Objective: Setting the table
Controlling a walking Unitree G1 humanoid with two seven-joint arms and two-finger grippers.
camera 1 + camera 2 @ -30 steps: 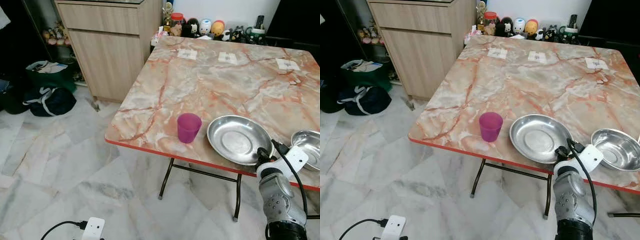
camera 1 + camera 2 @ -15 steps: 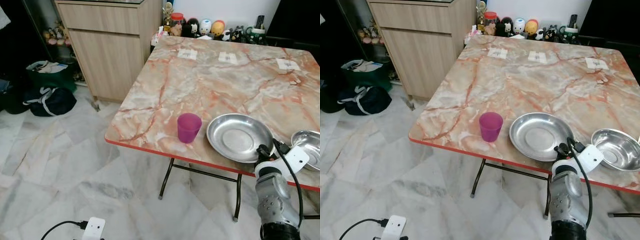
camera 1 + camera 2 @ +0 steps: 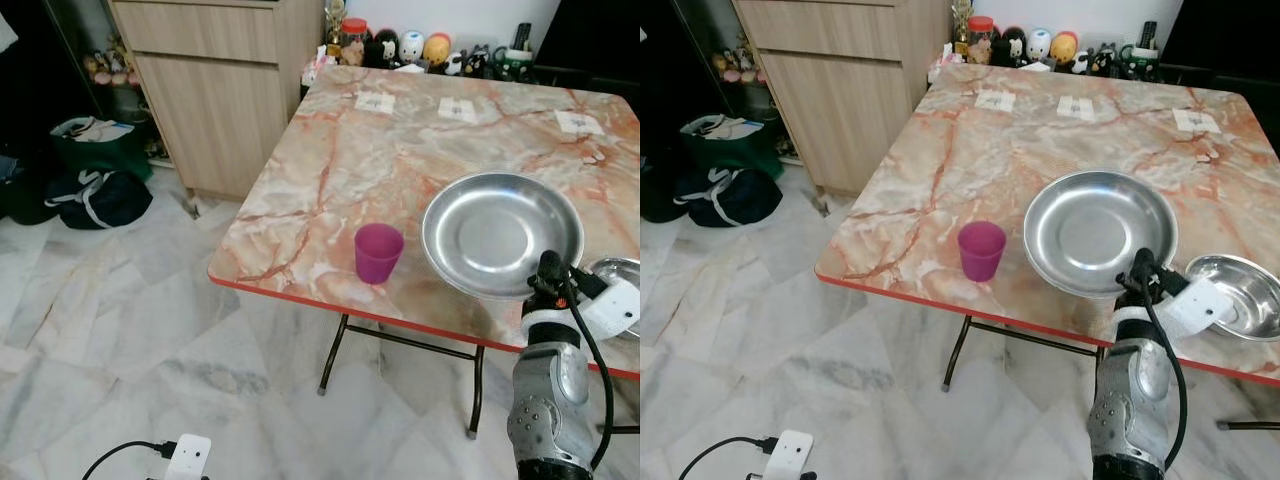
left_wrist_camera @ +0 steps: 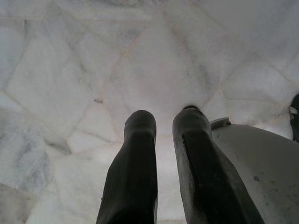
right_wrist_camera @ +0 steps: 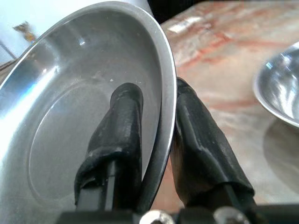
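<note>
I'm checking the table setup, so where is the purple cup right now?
The purple cup stands upright near the marble table's front edge, just left of the steel plate pinched in the right gripper.

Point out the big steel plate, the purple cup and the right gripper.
big steel plate (image 3: 497,232): left eye view, its shiny inside.
purple cup (image 3: 378,255): left eye view, its side wall.
right gripper (image 5: 156,116): right wrist view, between the fingertips pinching the plate's rim.

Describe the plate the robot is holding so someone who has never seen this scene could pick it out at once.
Start at the marble-patterned table and look to its near edge, right of the purple cup. The steel plate is there, tilted up off the tabletop, its rim pinched in the right gripper. Unlike the smaller steel bowl lying flat to its right, it is wide, shallow and lifted.
</note>
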